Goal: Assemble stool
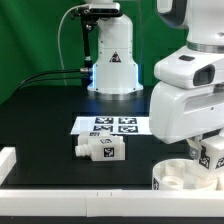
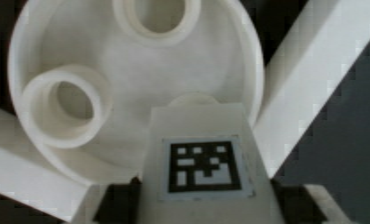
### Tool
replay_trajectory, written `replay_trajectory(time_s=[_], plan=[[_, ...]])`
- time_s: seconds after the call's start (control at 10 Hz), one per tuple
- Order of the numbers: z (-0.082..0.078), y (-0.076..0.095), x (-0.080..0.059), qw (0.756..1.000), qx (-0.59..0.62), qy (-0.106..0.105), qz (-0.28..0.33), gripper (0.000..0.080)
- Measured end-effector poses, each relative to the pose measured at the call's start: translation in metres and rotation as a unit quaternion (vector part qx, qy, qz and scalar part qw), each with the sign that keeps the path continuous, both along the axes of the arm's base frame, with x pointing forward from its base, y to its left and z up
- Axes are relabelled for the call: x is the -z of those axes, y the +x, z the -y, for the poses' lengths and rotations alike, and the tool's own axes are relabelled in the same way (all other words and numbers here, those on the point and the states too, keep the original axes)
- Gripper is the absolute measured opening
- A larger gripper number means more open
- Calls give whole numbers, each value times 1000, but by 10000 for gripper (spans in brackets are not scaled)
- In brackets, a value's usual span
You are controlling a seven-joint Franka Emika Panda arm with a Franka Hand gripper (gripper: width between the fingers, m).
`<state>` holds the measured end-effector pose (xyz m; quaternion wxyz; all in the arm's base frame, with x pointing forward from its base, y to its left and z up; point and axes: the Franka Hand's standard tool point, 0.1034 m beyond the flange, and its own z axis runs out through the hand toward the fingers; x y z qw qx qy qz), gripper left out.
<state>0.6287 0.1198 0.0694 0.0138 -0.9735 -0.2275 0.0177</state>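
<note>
The stool's round white seat (image 1: 183,179) lies at the front of the exterior view's right, its round sockets facing up. In the wrist view the seat (image 2: 146,75) fills the middle, with two sockets showing. A chunky white leg (image 2: 203,135) with a square tag stands in a socket of the seat, and my gripper (image 2: 205,203) is shut on it, one finger against each side. In the exterior view the gripper (image 1: 207,152) hangs just above the seat with that tagged leg (image 1: 214,154) in it. A second leg (image 1: 100,150) lies on its side on the black table, to the left of the seat.
The marker board (image 1: 113,125) lies flat behind the loose leg. A long white rail (image 1: 80,196) runs along the front edge, and another (image 1: 8,160) stands at the left. The arm's base (image 1: 110,60) rises at the back. A rail (image 2: 315,70) passes close beside the seat.
</note>
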Motion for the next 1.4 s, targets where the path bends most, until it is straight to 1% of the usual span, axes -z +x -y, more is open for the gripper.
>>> replay_trajectory(time_s=[0.1, 0.2, 0.3, 0.4, 0.5, 0.6, 0.7, 0.8, 0.9, 1.0, 1.1, 1.2, 1.3, 1.4], plan=[[0, 0, 0, 999, 44, -2, -1, 334], [0, 0, 1, 991, 137, 1, 8, 334], [1, 0, 1, 974, 226, 10, 16, 334], [4, 1, 1, 949, 313, 30, 23, 334], [5, 0, 1, 938, 345, 34, 21, 334], [5, 0, 1, 927, 373, 34, 19, 334], [5, 0, 1, 922, 385, 34, 17, 334], [6, 0, 1, 905, 424, 34, 14, 334], [5, -1, 1, 872, 488, 35, 10, 334], [4, -2, 2, 827, 561, 35, 8, 334], [3, -2, 3, 772, 634, 39, 6, 334], [5, -1, 3, 715, 697, 48, 3, 334], [5, -1, 3, 693, 719, 52, -4, 334], [5, -1, 3, 700, 713, 52, -3, 388]])
